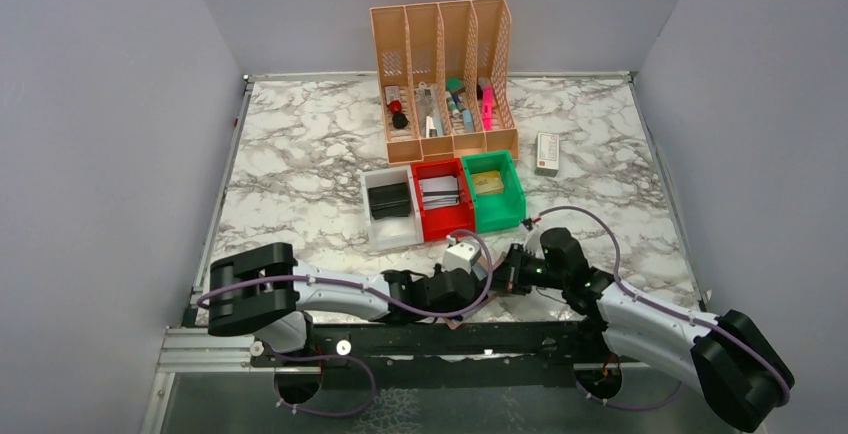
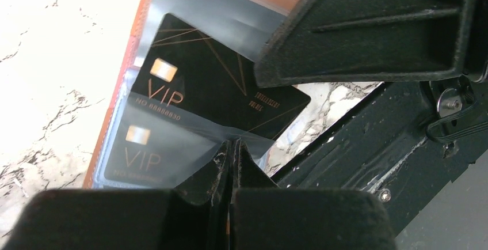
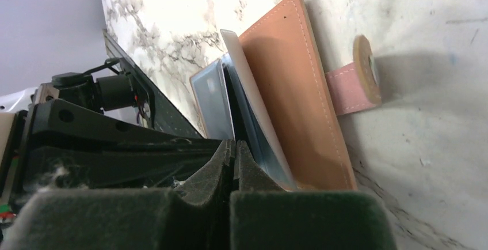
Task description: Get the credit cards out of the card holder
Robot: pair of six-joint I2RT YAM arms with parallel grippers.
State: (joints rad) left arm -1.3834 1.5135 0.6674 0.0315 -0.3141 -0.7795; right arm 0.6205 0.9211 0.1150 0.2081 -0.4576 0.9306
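Left pincer (image 2: 232, 146) and right pincer (image 3: 235, 146) nip edges of card holder (image 3: 293, 88).

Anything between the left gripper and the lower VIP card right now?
Yes. The card holder's clear pocket film lies over the lower VIP card. The left gripper, shut at the film's near edge, meets plastic rather than bare card.

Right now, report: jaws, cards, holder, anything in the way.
Left jaws shut on holder. Right jaws shut on top card. Lower card sleeved; neither out. Nothing seen blocking.
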